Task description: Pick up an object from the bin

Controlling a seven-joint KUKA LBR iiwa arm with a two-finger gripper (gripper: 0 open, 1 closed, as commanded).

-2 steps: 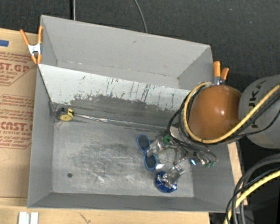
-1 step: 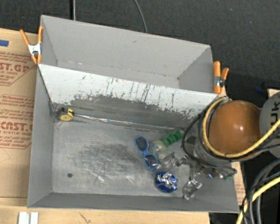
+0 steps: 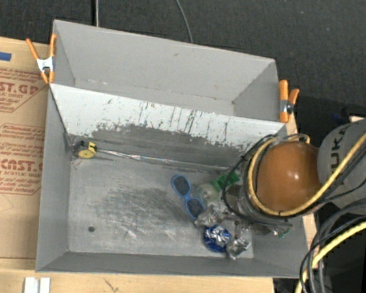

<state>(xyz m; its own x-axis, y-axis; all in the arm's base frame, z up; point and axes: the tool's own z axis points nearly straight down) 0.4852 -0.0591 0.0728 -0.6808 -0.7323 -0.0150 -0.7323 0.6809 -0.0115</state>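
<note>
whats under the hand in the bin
Under the hand a shiny dark-blue thing shows on the bin floor, with blue glasses just to its upper left. Whatever lies beneath the orange wrist cover and the hand itself is hidden.

- The grey metal bin (image 3: 140, 115) stood with most of its floor bare and scuffed.
- The arm came in over the right rim, and its round orange-brown cover (image 3: 286, 176) hung above the floor's right edge with yellow cables looped round it.
- The gripper (image 3: 232, 241) was low in the near right corner, right against a crumpled blue thing (image 3: 214, 237).
- Just left of that, blue glasses (image 3: 186, 194) lay aslant, with a pale clear thing (image 3: 207, 191) and a green piece (image 3: 226, 180) near them beside the cover.
- A small yellow thing (image 3: 87, 153) sat alone in the far left corner.
</note>
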